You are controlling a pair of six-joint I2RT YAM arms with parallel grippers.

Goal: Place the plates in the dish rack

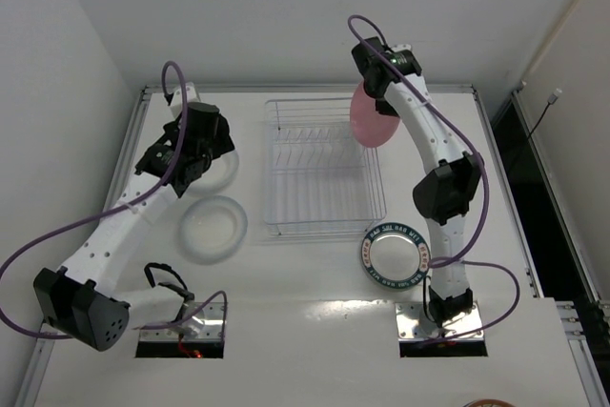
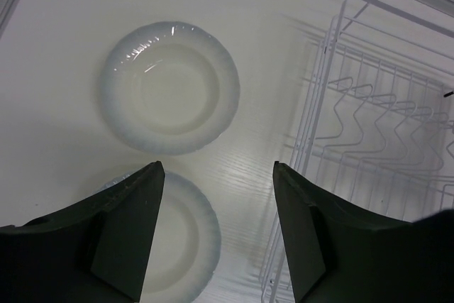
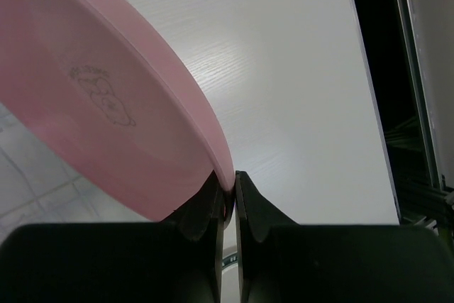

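The white wire dish rack (image 1: 319, 173) stands mid-table with no plates in it. My right gripper (image 1: 372, 94) is shut on the rim of the pink plate (image 1: 372, 121) and holds it on edge above the rack's far right corner. In the right wrist view the fingers (image 3: 228, 182) pinch the pink plate (image 3: 106, 104). The teal-rimmed plate (image 1: 395, 253) lies flat near the rack's front right corner. One clear plate (image 1: 213, 226) lies left of the rack. A second clear plate (image 1: 232, 169) is mostly hidden under my open, empty left gripper (image 1: 208, 150). The left wrist view shows both clear plates (image 2: 170, 97) (image 2: 181, 235) below the open gripper (image 2: 216, 168).
The rack's left edge (image 2: 383, 140) is close to the right of my left gripper. The table's raised metal border (image 1: 143, 111) runs along the left and far sides. A dark gap (image 3: 397, 104) lies past the table's right edge.
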